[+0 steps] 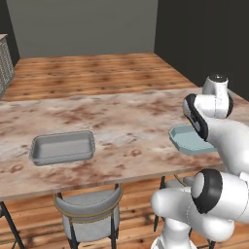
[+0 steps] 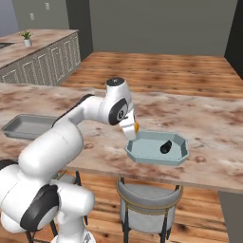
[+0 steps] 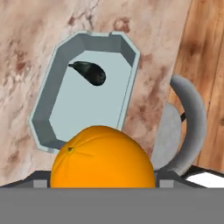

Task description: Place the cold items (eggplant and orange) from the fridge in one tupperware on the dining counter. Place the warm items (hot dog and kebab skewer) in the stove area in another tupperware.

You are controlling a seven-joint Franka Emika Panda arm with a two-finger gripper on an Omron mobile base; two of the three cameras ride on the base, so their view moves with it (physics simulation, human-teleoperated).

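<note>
One orange (image 3: 103, 157) is sitting gripped in your jaws at the frame's bottom, hovering over the tray's (image 3: 43, 105) near rim, so releasing early risks it rolling off the counter (image 3: 30, 39).

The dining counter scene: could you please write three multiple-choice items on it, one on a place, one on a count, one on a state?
1. Where does the eggplant lie?
A. In the pale blue tupperware
B. In the grey tray
C. On a chair

2. How many containers stand on the counter?
A. One
B. Two
C. Three

3. What is the gripper doing?
A. Open and empty
B. Holding the orange
C. Holding the eggplant

Answers:
1 A, the dark eggplant sits on the blue floor.
2 B, one grey, one blue.
3 B, the orange sits between the fingertips in the hand view.
</note>
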